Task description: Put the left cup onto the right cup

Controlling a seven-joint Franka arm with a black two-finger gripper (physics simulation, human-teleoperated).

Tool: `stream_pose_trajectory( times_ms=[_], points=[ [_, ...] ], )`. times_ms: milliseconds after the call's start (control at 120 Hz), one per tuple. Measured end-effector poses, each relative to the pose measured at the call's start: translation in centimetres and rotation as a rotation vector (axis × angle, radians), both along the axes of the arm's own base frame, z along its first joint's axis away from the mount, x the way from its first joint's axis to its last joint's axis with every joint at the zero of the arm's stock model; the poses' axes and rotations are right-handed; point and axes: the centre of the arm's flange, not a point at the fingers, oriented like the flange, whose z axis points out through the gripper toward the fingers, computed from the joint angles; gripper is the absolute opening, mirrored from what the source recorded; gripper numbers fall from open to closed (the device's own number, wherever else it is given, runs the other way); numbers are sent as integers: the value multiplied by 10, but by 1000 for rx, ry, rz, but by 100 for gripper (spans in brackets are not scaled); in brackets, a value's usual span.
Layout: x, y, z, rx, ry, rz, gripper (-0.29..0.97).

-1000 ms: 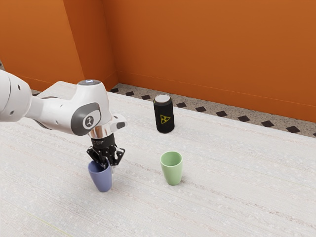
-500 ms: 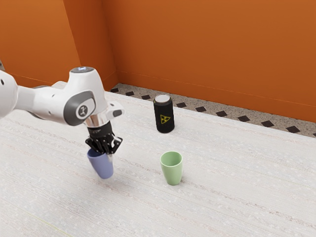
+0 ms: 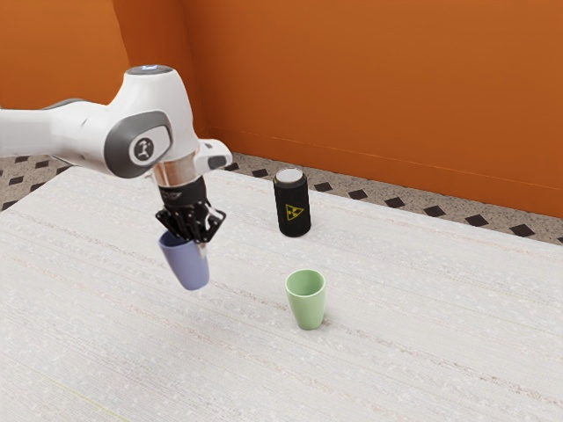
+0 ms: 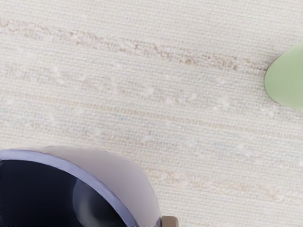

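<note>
Side view over table (image 3: 422, 352), close downward wrist view, green cup (image 3: 305, 299) shared

A black cylindrical can (image 3: 292, 207) with a pale grey lid and a yellow hazard symbol stands upright on a whitewashed wood-grain table (image 3: 440, 299), toward its far edge. Behind it, a strip of speckled floor (image 3: 413, 201) set with dark diamond tiles runs along the foot of plain orange walls (image 3: 378, 79).
</note>
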Motion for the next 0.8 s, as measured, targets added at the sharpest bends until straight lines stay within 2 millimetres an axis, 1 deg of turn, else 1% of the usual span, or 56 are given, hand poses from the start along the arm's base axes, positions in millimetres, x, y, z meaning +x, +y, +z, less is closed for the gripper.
stream_pose_trajectory(
  times_ms=[117,258,342,458,608,800],
  points=[
    [-6,-22,4,3,8,-47,-10],
    [-5,-44,20,1,-9,-90,-10],
    [3,-58,31,1,-20,-115,-10],
    [15,-75,36,4,-21,-142,-10],
    [36,-95,34,16,-10,-174,-10],
    [56,-107,27,19,0,-190,-10]
  ],
)
